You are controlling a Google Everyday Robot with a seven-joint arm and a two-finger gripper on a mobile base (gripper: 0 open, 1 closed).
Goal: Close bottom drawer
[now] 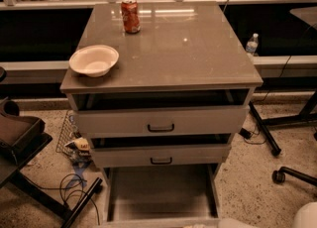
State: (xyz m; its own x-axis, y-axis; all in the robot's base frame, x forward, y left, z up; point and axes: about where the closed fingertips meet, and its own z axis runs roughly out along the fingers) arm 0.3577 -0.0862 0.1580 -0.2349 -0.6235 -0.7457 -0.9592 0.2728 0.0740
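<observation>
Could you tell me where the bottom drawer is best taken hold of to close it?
Take the bottom drawer by its front panel, at the picture's bottom edge, coming from the front: it is pulled far out, with its handle out of view. The gripper, seemingly the pale shape there, is nearby.

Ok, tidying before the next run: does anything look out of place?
Yes. The top drawer and middle drawer stand ajar; the bottom drawer is pulled out farthest, toward the lower edge. Litter and cables lie on the floor left of the cabinet. The gripper is a pale shape at the bottom edge.
</observation>
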